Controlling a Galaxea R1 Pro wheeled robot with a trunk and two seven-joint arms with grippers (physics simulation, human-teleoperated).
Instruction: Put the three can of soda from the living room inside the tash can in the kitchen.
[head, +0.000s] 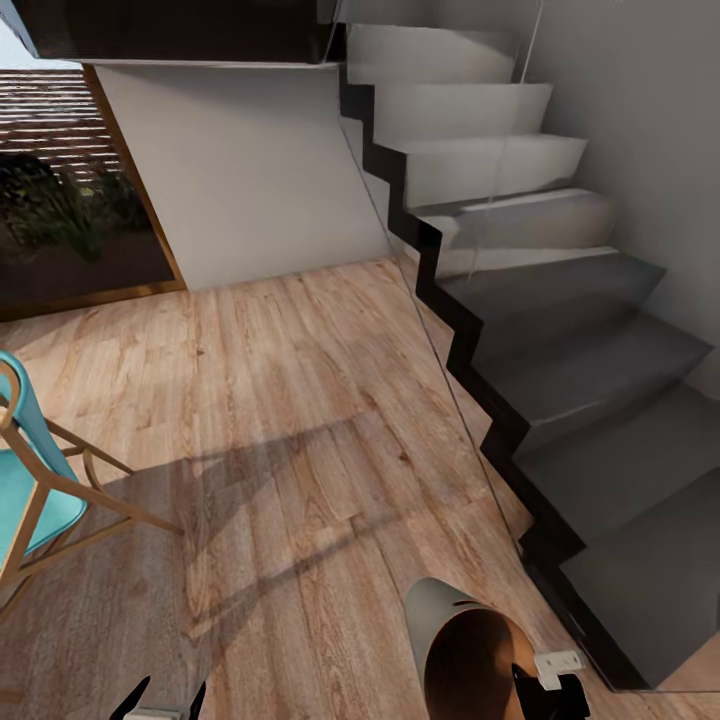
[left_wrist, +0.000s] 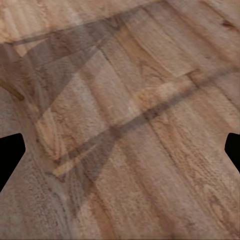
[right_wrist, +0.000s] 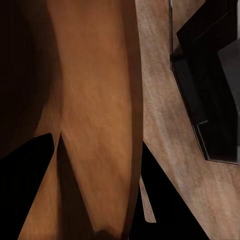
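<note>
The right end effector (head: 548, 690) grips the tilted bin (head: 470, 650) by its rim, one finger (right_wrist: 30, 185) inside, low beside the stairs (head: 590, 400), while the left end effector (left_wrist: 120, 150) hangs wide over the wood floor (head: 300, 400).

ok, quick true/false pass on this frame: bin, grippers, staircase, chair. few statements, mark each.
1. The pale grey tapered bin with copper-brown inside is carried tilted at the right gripper. True.
2. A soda can lies inside the bin. False: only its bare copper-brown wall is visible.
3. The grey staircase rises on the robot's right. True.
4. The turquoise chair with a wooden frame lies toppled over. False: it stands on the wood-plank floor.
5. The left gripper holds a can. False: nothing sits between its fingers.
</note>
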